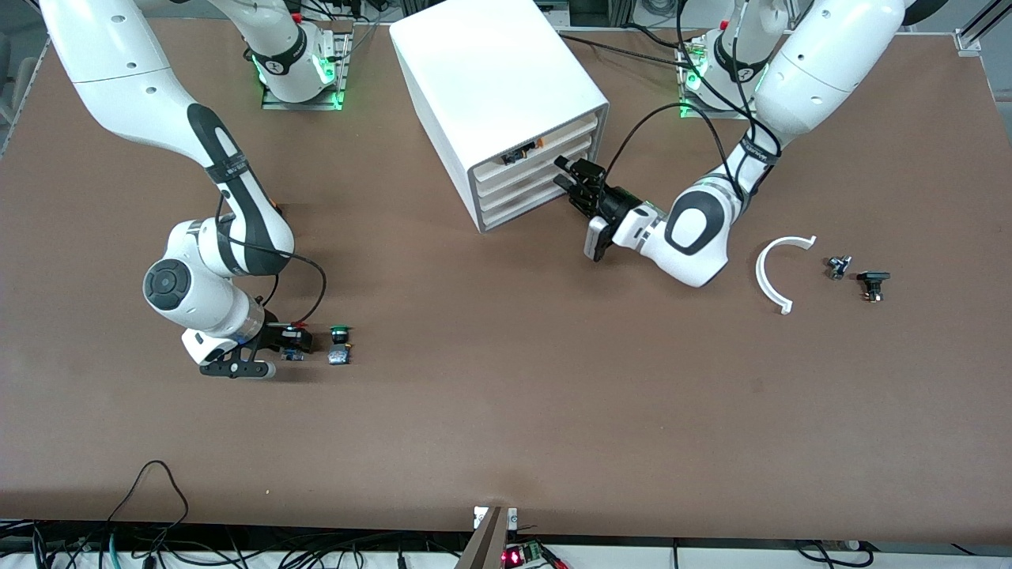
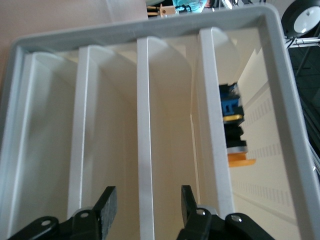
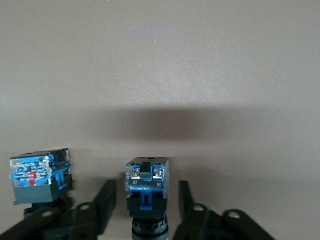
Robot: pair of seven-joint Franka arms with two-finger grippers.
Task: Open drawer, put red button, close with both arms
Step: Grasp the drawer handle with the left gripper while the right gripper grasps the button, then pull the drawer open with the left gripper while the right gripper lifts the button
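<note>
The red button point(image 3: 146, 186) lies on the table between the open fingers of my right gripper point(image 3: 145, 205), blue-black base pointing away from the wrist; the fingers are not touching it. In the front view the gripper point(image 1: 294, 341) is low over the table at the right arm's end, and the button's base point(image 1: 291, 355) shows. My left gripper point(image 1: 565, 178) is open in front of the white cabinet point(image 1: 490, 71). In the left wrist view its fingers point(image 2: 145, 205) straddle the front lip of the second drawer point(image 2: 145, 125) from the top. All drawers look shut.
A green-capped button point(image 1: 341, 333) lies right beside the red one, its base point(image 3: 40, 175) next to my right gripper. The top drawer holds a black-and-orange piece point(image 2: 235, 135). A white curved part point(image 1: 771, 273) and two small black parts point(image 1: 838, 266) point(image 1: 872, 283) lie at the left arm's end.
</note>
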